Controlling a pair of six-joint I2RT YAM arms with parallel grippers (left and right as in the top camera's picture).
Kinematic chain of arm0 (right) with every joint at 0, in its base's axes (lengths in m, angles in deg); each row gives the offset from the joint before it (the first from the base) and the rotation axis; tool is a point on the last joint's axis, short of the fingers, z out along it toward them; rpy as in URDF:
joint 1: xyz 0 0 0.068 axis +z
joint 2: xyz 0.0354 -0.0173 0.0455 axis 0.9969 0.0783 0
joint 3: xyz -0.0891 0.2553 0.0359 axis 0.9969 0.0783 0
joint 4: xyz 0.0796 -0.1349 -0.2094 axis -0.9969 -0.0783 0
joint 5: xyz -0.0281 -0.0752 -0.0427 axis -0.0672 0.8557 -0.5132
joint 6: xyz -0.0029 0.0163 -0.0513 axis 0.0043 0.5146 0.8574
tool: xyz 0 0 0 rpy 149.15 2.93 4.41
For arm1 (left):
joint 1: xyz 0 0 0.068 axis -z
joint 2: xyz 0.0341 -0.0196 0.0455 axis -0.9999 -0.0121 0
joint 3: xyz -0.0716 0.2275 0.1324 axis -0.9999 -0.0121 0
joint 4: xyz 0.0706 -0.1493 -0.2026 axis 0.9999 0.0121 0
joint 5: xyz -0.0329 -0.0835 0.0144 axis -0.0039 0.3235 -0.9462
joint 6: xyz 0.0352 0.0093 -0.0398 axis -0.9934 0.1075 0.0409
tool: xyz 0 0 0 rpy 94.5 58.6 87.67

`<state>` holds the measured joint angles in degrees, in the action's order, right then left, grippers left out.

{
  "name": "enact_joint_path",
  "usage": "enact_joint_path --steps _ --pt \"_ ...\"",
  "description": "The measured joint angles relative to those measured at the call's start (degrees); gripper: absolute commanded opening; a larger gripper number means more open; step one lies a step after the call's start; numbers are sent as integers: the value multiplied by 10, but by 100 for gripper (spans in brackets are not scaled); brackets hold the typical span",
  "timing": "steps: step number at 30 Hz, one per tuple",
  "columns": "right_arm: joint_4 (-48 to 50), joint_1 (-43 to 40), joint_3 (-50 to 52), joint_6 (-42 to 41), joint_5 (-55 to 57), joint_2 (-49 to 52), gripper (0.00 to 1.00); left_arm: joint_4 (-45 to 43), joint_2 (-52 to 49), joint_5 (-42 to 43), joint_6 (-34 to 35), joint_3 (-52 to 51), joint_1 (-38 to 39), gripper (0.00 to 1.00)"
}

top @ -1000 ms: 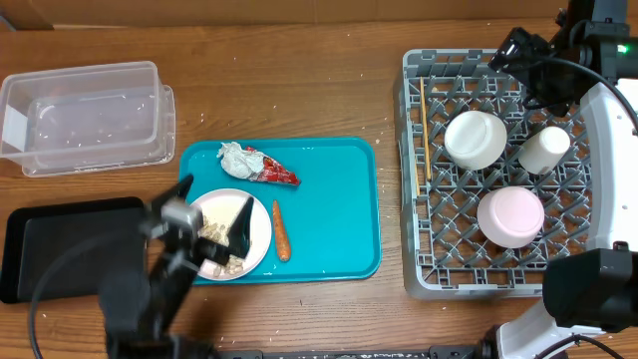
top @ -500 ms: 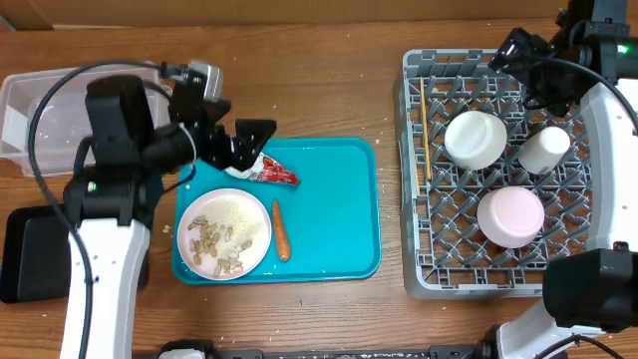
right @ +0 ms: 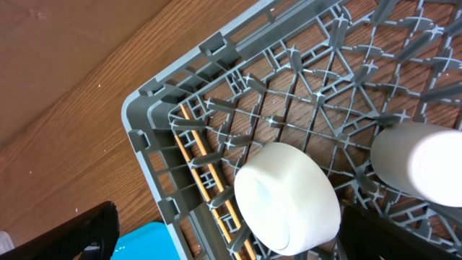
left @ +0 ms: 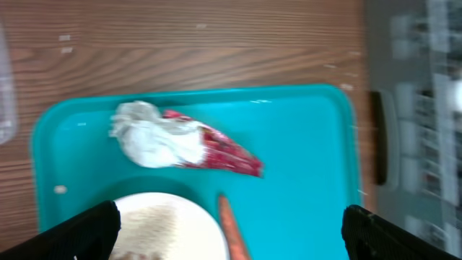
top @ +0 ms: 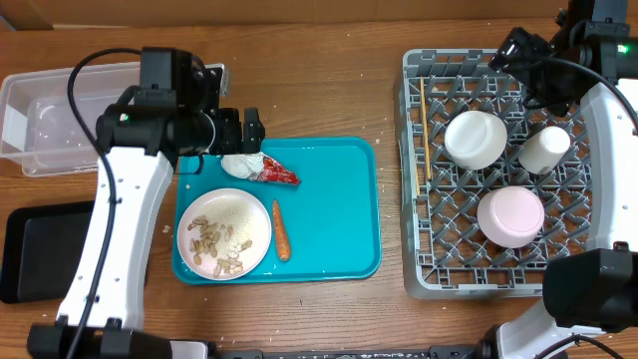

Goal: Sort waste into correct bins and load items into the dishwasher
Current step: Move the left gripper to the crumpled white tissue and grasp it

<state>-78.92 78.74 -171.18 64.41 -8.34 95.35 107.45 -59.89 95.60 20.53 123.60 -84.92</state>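
Four waste things lie on the teal tray [top: 339,234]: one crumpled white tissue [top: 237,165] touching one red-and-white wrapper [top: 279,175], one orange carrot [top: 281,231], and pale scraps [top: 214,244] on one plate [top: 249,211]. Right of it, the grey rack [top: 439,271] holds two bowls [top: 476,139], one cup [top: 544,150] and one pair of chopsticks [top: 423,125]. The jaws of the left gripper [top: 247,132] (at the tray's far edge) and the right gripper [right: 227,231] gape, empty.

No readable text, label, brand or number anywhere; red-and-white wrapper [left: 227,153] too blurred to show lettering.
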Motion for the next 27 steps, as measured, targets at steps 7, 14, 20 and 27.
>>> enact_joint_path --steps 7,14,20,27 --pt "0 0 0 0 0 0 100 0 -71 -11 16 1 0 100" --pt "0 0 0 0 0 0 100 -5 -150 -54 49 1 0 100" --pt "0 0 0 0 0 0 100 -25 -209 -86 67 1 2 100" --pt "0 0 0 0 0 0 100 -54 -255 -135 90 1 2 88"
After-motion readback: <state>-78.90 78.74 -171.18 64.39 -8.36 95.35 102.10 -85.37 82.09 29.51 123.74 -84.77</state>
